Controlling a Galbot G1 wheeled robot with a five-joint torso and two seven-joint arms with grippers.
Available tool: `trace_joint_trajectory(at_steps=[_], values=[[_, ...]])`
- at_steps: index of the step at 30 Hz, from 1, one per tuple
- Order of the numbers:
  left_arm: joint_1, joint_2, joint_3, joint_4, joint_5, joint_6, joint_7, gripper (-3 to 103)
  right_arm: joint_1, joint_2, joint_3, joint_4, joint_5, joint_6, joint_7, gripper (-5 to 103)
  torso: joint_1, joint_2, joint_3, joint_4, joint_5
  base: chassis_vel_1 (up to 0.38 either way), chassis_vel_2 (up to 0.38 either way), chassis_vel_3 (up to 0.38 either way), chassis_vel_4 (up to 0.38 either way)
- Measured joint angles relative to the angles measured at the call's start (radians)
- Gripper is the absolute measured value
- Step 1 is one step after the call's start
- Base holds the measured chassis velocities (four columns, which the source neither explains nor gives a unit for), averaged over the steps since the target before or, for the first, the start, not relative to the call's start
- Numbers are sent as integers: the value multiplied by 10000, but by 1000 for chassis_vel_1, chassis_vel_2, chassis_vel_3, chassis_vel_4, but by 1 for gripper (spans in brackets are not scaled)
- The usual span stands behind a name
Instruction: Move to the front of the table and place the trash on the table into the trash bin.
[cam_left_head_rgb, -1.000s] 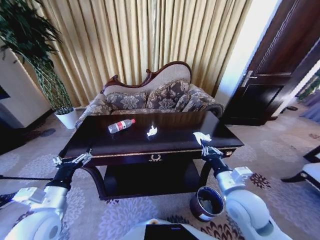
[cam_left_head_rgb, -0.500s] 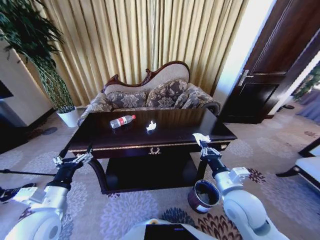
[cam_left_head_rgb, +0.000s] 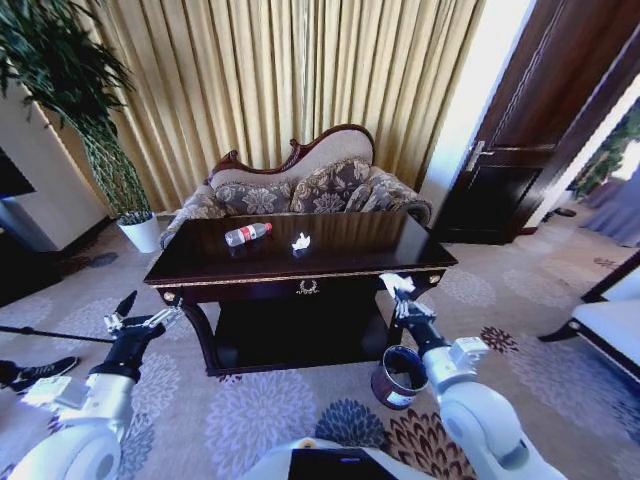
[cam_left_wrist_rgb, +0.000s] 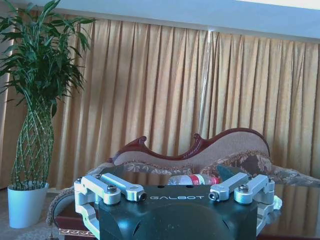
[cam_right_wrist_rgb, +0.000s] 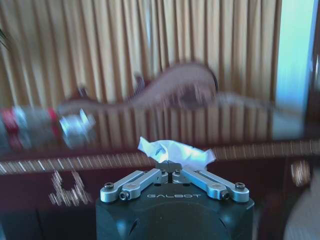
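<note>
- One paper wad (cam_left_head_rgb: 396, 283) is riding clenched in the right gripper (cam_left_head_rgb: 404, 296), now lowered by the table's front edge as the view is pulling back.
- One trash bin (cam_left_head_rgb: 398, 376) is waiting just below that gripper, lower right of centre, so a drop looks close.
- One left gripper (cam_left_head_rgb: 142, 322) is hanging spread and empty at lower left.
- Two pieces are lying on the table: one bottle (cam_left_head_rgb: 247, 233), one paper scrap (cam_left_head_rgb: 301, 241).

The right wrist view is pretty smeared, so the bottle (cam_right_wrist_rgb: 35, 127) is just a streaky red-and-clear blur. The left pincer (cam_left_wrist_rgb: 175, 200) body hides most of the counter (cam_left_wrist_rgb: 295, 210), and the picture's bottom edge cuts it off.
</note>
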Motion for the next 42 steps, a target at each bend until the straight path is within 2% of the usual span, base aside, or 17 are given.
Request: trace_joint_trajectory(at_steps=[3, 4, 6, 7, 12, 13, 18, 21, 26, 29, 31, 33, 37, 39, 40, 41, 42], values=[[-9, 2, 4, 0, -4, -9, 11, 100, 518, -39, -114, -1723, 559, -110, -109, 0, 4, -2, 2, -1, 1, 0, 0, 0, 0], [-9, 2, 4, 0, -4, -9, 11, 100, 518, -39, -114, -1723, 559, -110, -109, 0, 4, -2, 2, -1, 1, 0, 0, 0, 0], [-17, 7, 23, 0, -2, -14, 19, 100, 1092, -38, -287, -3143, 605, -119, -222, 0, 3, -2, 1, -1, 2, 0, 0, 0, 0], [-17, 7, 23, 0, -2, -14, 19, 100, 1092, -38, -287, -3143, 605, -119, -222, 0, 3, -2, 1, -1, 2, 0, 0, 0, 0], [-86, 53, 51, -14, 18, -23, 42, 100, 2408, 18, -651, -5889, 518, 93, -272, 0, 1, -1, 0, -1, 0, 0, 0, 0, 0], [-86, 53, 51, -14, 18, -23, 42, 100, 2408, 18, -651, -5889, 518, 93, -272, 0, 1, -1, 0, -1, 0, 0, 0, 0, 0], [-106, 62, 64, -31, 20, -23, 44, 100, 3341, 100, -677, -8129, 163, 447, -277, 0, 2, -2, 0, 0, 1, 0, 0, 0, 0], [-85, 41, 65, -32, 24, -24, 50, 100, 3842, 181, -552, -9707, -398, 757, -269, 0, 2, -1, -1, -1, 1, 0, 0, 0, 0], [-92, 19, 67, -31, 33, -28, 77, 100, 4110, 339, -474, -10740, -847, 1020, -250, -3, 1, -1, -1, -3, -1, 0, 0, 0, 0], [-105, 23, 68, -31, 35, -29, 79, 100, 4155, 413, -479, -10814, -903, 1034, -232, 5, 1, -1, -1, -1, 1, 0, 0, 0, 0], [-110, 32, 68, -33, 37, -29, 82, 100, 4198, 463, -524, -10814, -973, 1035, -222, 15, 1, -1, -1, 0, -1, 0, 0, 0, 0], [-110, 32, 68, -34, 38, -29, 85, 100, 4207, 471, -533, -10814, -987, 1035, -221, 15, 1, 0, -1, -1, 0, 0, 0, 0, 0], [-76, -12, 67, -44, 43, -35, 101, 100, 4246, 498, -543, -10756, -1073, 1034, -212, 37, 1, 0, -1, -1, -1, 0, 0, 0, 0], [-74, -16, 66, -45, 43, -38, 103, 100, 4243, 498, -541, -10741, -1078, 1034, -211, 37, 1, 0, -1, -1, 0, 0, 0, 0, 0], [-71, -27, 60, -45, 44, -50, 105, 100, 4219, 489, -529, -10685, -1081, 1033, -210, 48, 1, 0, -1, 0, 0, 0, 0, 0, 0], [-71, -34, 57, -43, 44, -68, 107, 100, 4201, 481, -522, -10660, -1081, 1033, -210, 48, 1, 0, -1, -1, -1, 0, 0, 0, 0], [-71, -41, 56, -27, 48, -111, 111, 100, 4181, 472, -512, -10638, -1078, 1032, -209, 53, 0, 0, -1, -1, 0, 0, 0, 0, 0]])
